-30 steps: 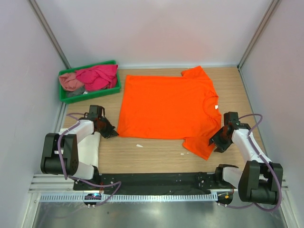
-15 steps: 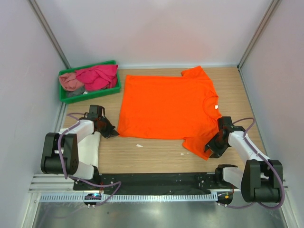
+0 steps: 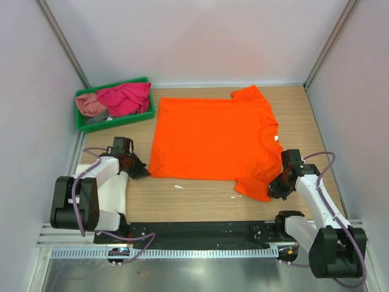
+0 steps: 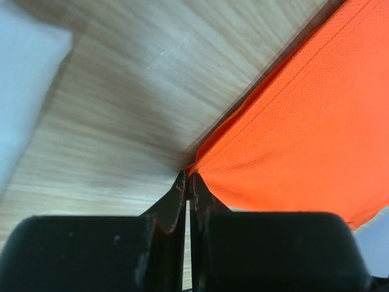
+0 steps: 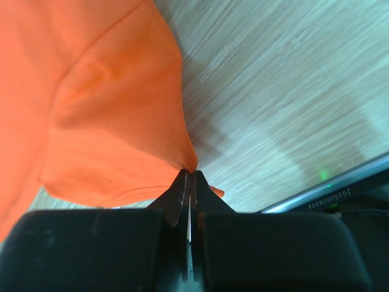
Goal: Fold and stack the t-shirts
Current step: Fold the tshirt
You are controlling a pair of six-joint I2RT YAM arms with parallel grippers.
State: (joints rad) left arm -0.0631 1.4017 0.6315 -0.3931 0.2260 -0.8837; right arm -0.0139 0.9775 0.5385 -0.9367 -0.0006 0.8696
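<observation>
While our left gripper (image 4: pixel 188 180) and right gripper (image 5: pixel 189 174) pinch mere slivers of the shirt (image 3: pixel 213 137), lifting may slip it free.

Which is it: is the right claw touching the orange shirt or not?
Touching. The right wrist view shows the right gripper shut, with its tips pinching the edge of the orange shirt where the cloth bunches up between them.

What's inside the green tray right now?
A crumpled magenta shirt and a dusty pink shirt fill the green tray. A grey cloth shows beneath them, and most of the tray floor is covered.
</observation>
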